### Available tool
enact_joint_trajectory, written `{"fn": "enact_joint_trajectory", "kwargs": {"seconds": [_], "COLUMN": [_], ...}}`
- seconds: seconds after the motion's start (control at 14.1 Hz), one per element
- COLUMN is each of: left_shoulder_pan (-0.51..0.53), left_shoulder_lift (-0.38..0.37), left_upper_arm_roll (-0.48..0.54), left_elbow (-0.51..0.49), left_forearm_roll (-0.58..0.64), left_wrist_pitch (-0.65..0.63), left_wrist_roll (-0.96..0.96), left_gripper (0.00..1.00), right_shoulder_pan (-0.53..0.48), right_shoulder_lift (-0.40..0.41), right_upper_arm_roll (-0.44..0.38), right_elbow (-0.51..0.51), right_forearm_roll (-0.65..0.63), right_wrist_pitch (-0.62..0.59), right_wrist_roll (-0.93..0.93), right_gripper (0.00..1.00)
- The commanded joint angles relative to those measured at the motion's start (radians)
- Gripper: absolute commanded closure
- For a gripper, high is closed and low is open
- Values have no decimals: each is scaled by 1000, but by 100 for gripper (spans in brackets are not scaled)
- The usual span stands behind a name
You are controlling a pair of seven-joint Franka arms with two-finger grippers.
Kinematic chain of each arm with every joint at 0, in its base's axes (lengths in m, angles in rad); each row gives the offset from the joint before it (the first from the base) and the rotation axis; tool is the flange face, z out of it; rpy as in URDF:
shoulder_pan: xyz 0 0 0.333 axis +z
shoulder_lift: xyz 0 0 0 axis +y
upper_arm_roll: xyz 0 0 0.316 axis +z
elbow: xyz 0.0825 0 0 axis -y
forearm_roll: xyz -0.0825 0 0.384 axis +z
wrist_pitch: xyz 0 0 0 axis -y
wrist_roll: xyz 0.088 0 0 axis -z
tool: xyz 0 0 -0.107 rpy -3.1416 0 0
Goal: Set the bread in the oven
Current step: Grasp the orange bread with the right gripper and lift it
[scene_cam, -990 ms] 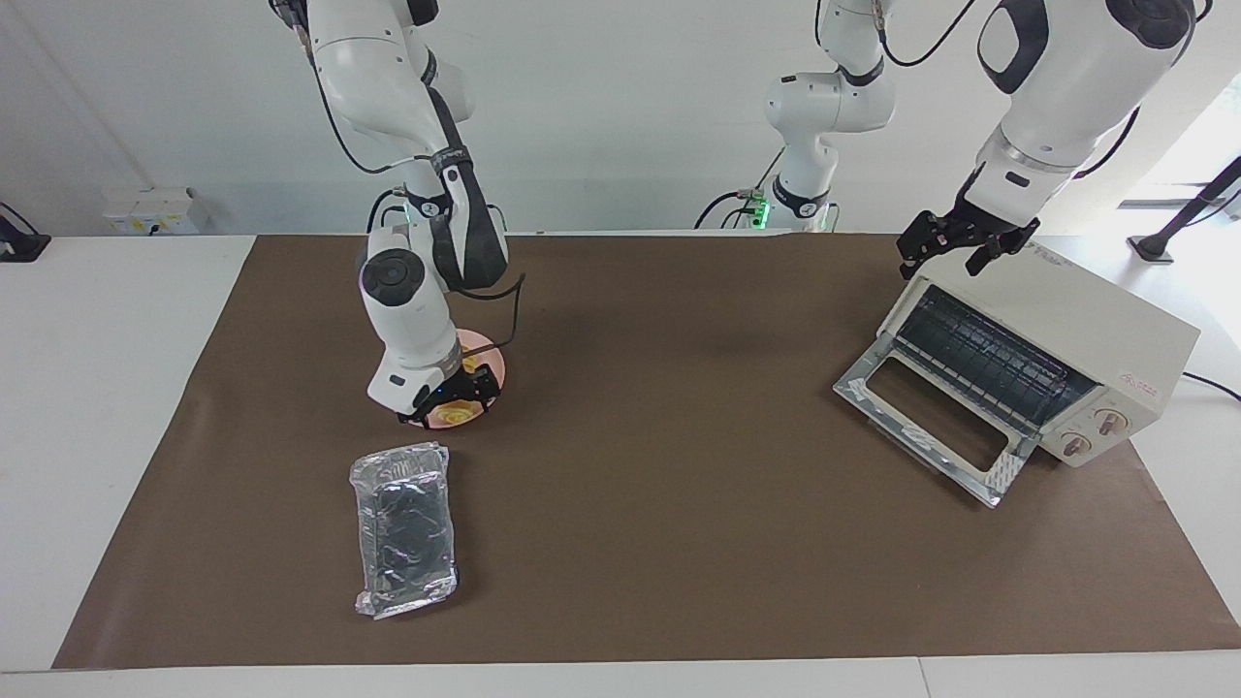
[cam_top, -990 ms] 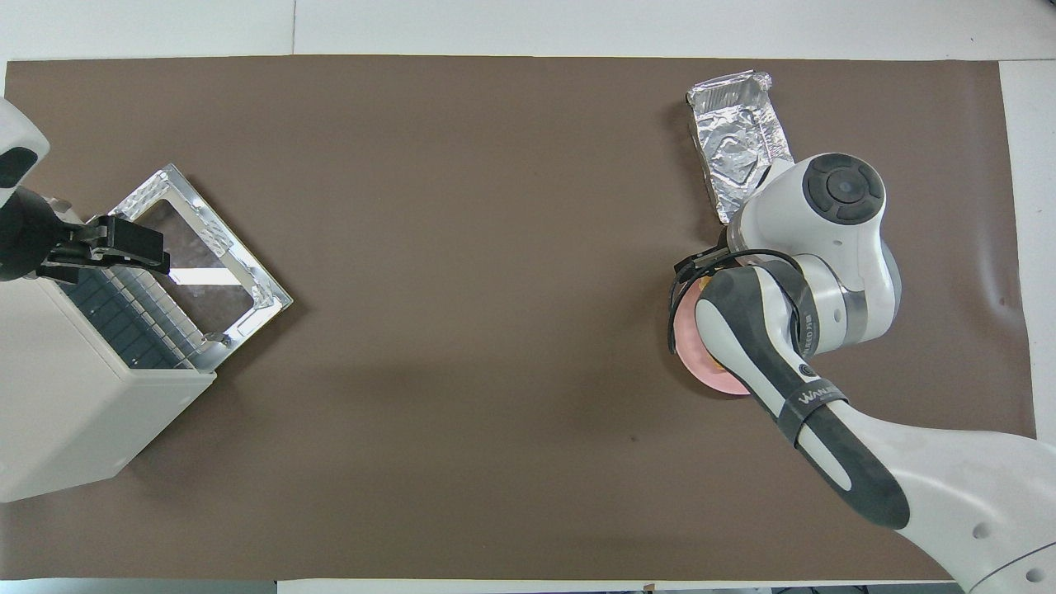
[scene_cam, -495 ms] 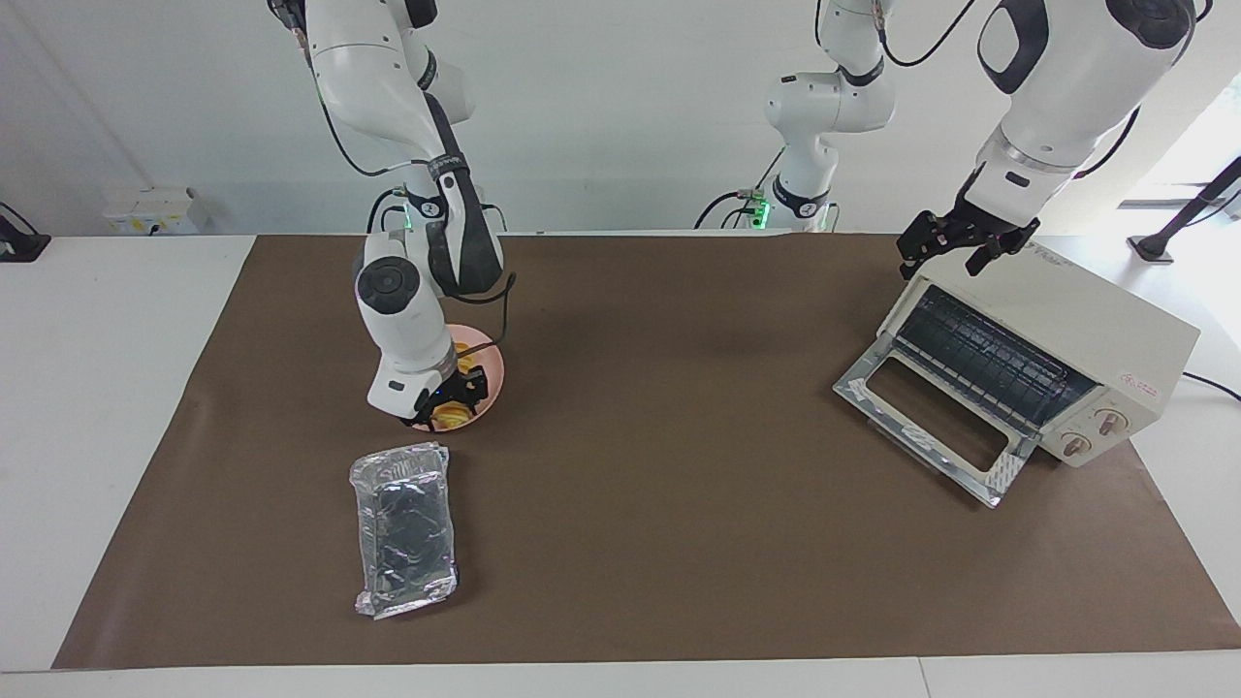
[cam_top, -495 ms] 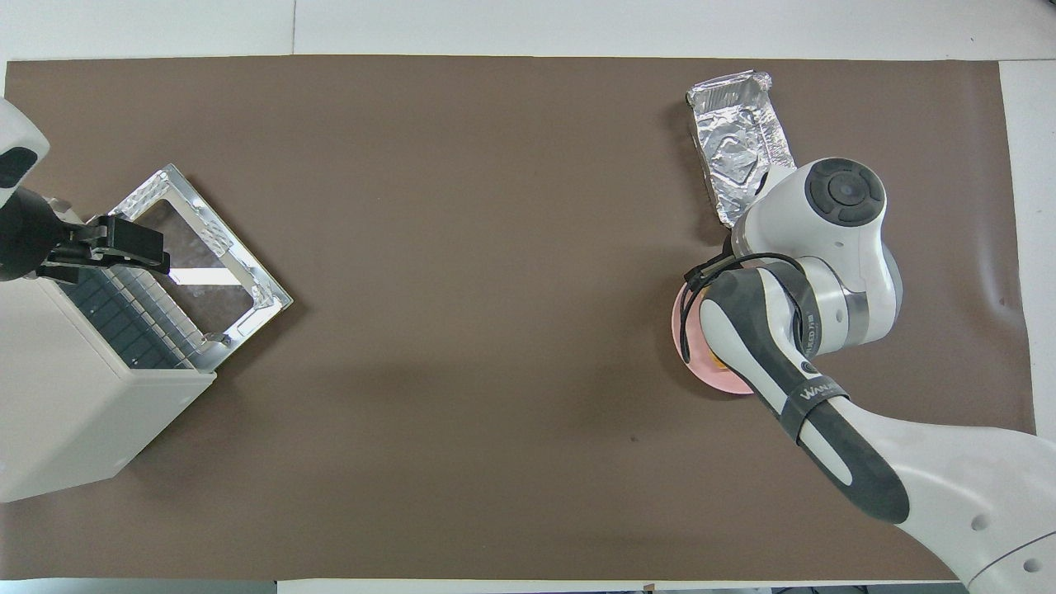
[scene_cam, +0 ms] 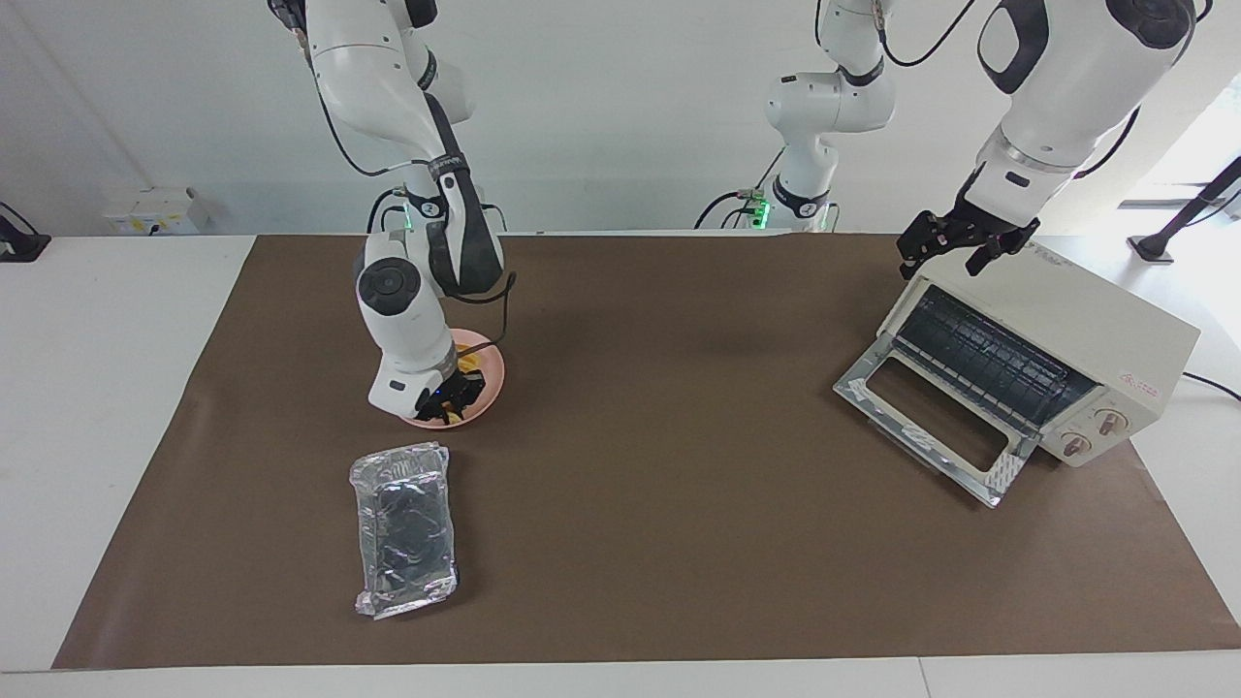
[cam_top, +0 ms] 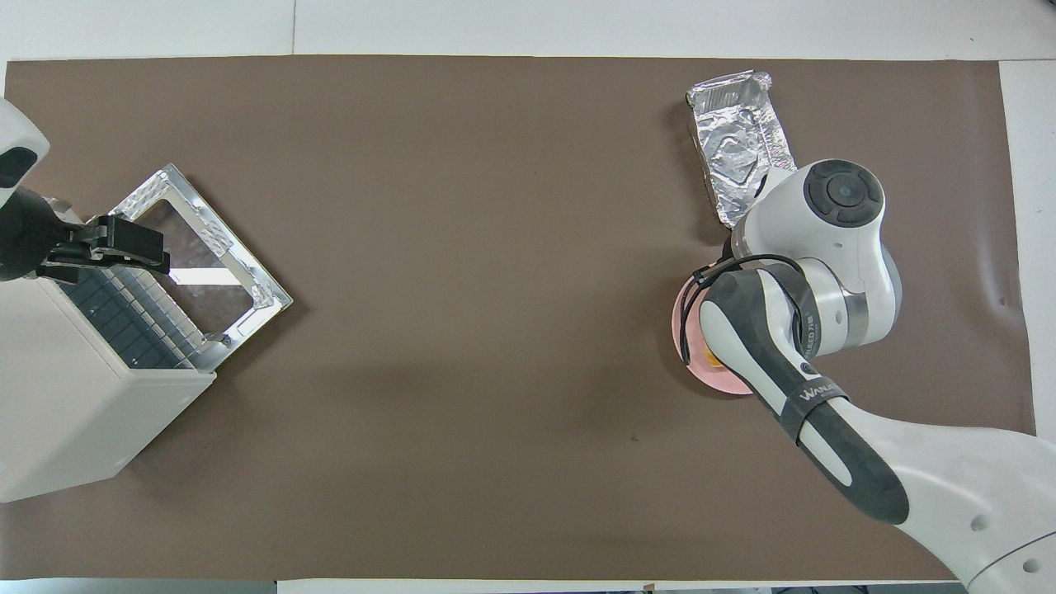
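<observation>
The right gripper (scene_cam: 448,405) is seen lowered onto the pink plate (scene_cam: 488,383), having come down since a second ago, when it hung just above the plate with the yellow bread plainly visible under it. Half a second ago a good part of the bread still showed between the jaws; now only a sliver of the bread (scene_cam: 469,360) is seen, on the plate just behind the jaws on the robots' side, the rest being covered by the gripper. Whether the jaws are closed on the bread cannot be told. In the overhead view the right arm hides the gripper, and only a crescent of the plate (cam_top: 684,330) and a speck of the bread (cam_top: 709,360) are seen under it.

The left gripper (scene_cam: 955,244) is held where it was in both earlier frames, over the top edge of the oven (scene_cam: 1086,325) at the left arm's end of the surface (scene_cam: 679,504). Its jaws are seen spread apart, with nothing between them; the same is seen from overhead (cam_top: 124,247).

The oven's door (scene_cam: 933,427) is let down flat in front of it, and the dark rack (scene_cam: 979,364) inside is bare. From overhead the oven (cam_top: 74,412) is seen likewise open.

A crinkled foil tray (scene_cam: 404,528) lies just past the right jaws, farther from the robots than the plate, unmoved and holding nothing that can be made out.
</observation>
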Motion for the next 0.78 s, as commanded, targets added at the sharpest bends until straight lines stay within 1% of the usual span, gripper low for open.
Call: {"fn": "enact_joint_trajectory", "kwargs": {"seconds": [0.0,0.14,0.28,0.42,0.5,0.71], "left_shoulder_pan": [-5,-5,-5,-5,-5,-5], "left_shoulder_lift": [-10,-10,-10,-10,-10,-10], "left_upper_arm_roll": [4,4,4,4,4,4], "left_elbow": [2,2,2,2,2,2], "left_forearm_roll": [12,12,12,13,12,12], "left_wrist_pitch": [-10,-10,-10,-10,-10,-10], "left_wrist_roll": [-6,-6,-6,-6,-6,-6], "left_gripper": [0,0,0,0,0,0], "right_shoulder_pan": [-14,-18,-23,-35,-49,-66], "right_shoulder_lift": [-18,-26,-24,-14,3,83], "right_upper_arm_roll": [8,5,3,3,3,2], "right_elbow": [21,49,106,201,278,466], "right_forearm_roll": [-6,-4,1,13,14,54], "right_wrist_pitch": [-57,-95,-163,-250,-310,-397], "right_wrist_roll": [-18,-21,-23,-23,-24,-23], "right_gripper": [100,100,100,100,100,100]}}
